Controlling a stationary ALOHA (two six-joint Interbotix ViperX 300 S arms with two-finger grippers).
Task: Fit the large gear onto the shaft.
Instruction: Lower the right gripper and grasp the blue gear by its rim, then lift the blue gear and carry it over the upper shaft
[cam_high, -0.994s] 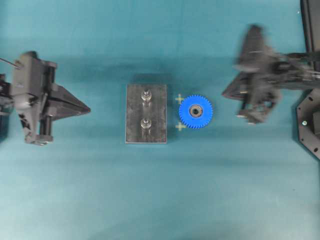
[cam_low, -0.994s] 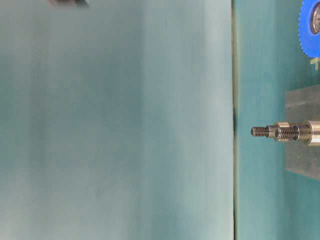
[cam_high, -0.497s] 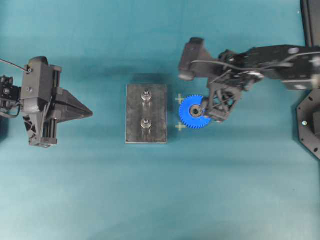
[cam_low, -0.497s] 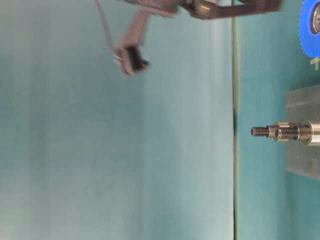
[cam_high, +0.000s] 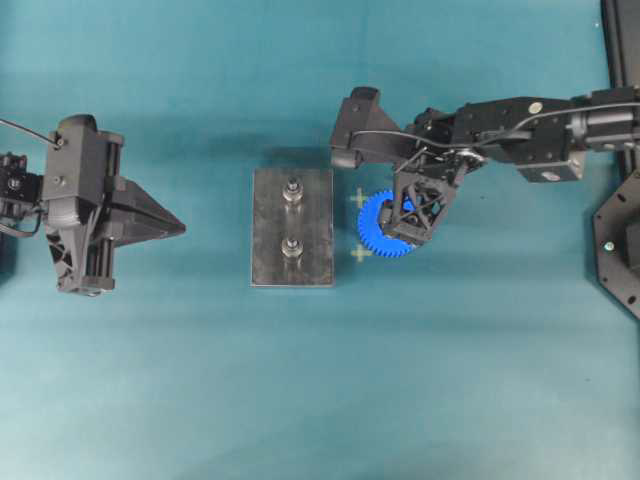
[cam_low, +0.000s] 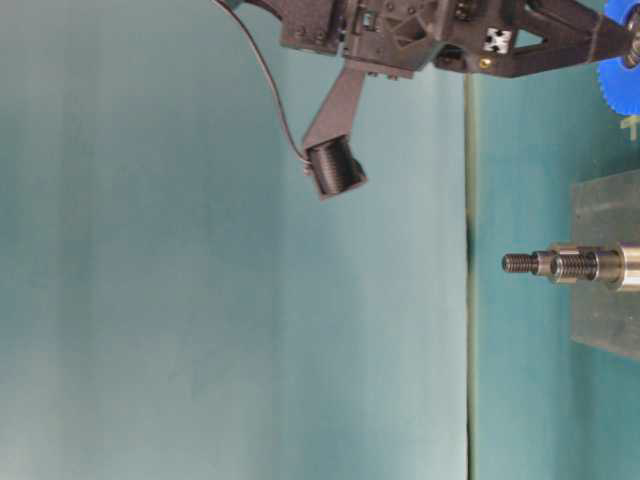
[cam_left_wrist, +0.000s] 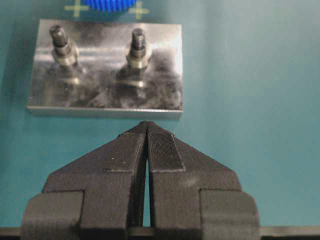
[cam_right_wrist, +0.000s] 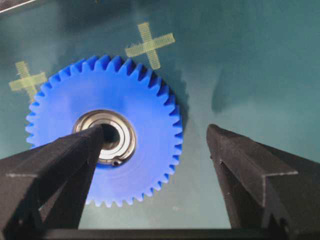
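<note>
Two sets of fingers are mine. Nearest in the right wrist view, my right fingers (cam_right_wrist: 155, 165) are spread wide: one black tip lies over the silver-and-black bearing hub, the other stands off past the toothed rim, over bare teal bench (cam_right_wrist: 240, 60). Between them the bright blue plastic toothed large gear (cam_right_wrist: 145, 107) lies flat on the bench, just beside two pale yellow taped crosses (cam_right_wrist: 150, 44).

Overhead, this gear sits right of centre, just beside the dark grey rectangular steel plate (cam_high: 291, 270) but not on it. Two short silvery upright shafts (cam_high: 292, 189) stand on that plate, both bare.

At the far left of the overhead frame, my left fingers (cam_high: 178, 228) are pressed together, pointing at the plate and well apart from it.
</note>
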